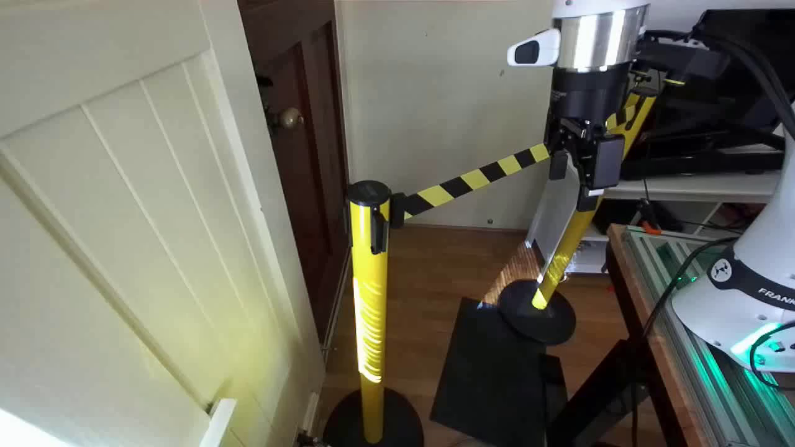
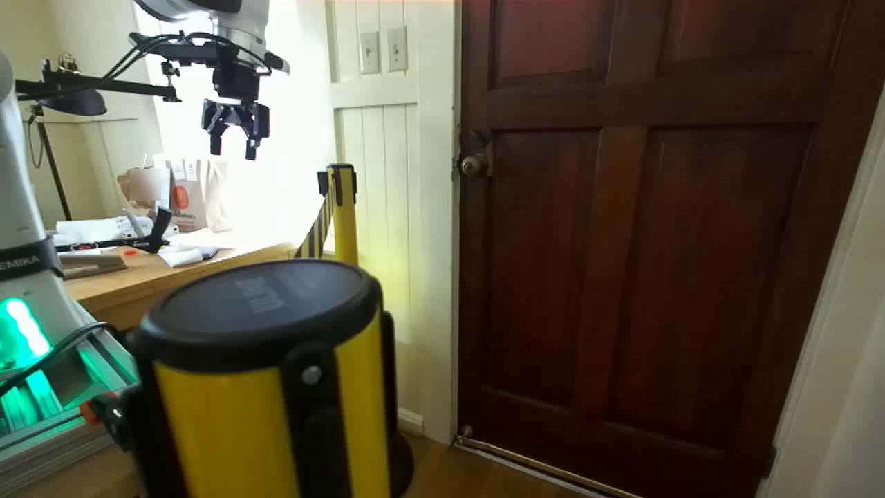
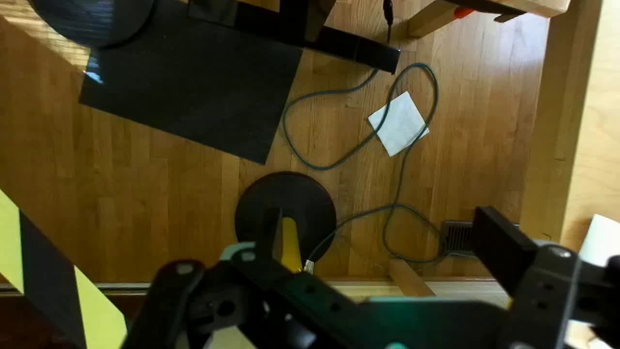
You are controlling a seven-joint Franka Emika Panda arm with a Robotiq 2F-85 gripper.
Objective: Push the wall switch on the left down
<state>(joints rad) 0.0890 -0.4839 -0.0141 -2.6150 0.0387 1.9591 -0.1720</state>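
Note:
Two wall switches on pale plates sit side by side on the cream panelled wall in an exterior view, the left wall switch (image 2: 369, 52) and the right wall switch (image 2: 397, 48). The lever positions are too small to tell. Neither switch shows in the wrist view. My gripper (image 2: 234, 146) points down with its fingers apart and nothing between them. It appears to the left of the switches and lower in that view, apart from the wall. The gripper also shows open in an exterior view (image 1: 572, 184) and in the wrist view (image 3: 385, 235), above the floor.
Yellow barrier posts stand nearby, one near the panelled wall (image 1: 371, 267) and one large in the foreground (image 2: 221, 415). A striped tape (image 1: 475, 180) stretches between posts. A dark wooden door (image 2: 622, 242) is right of the switches. A wooden desk (image 2: 166, 271) lies below the gripper.

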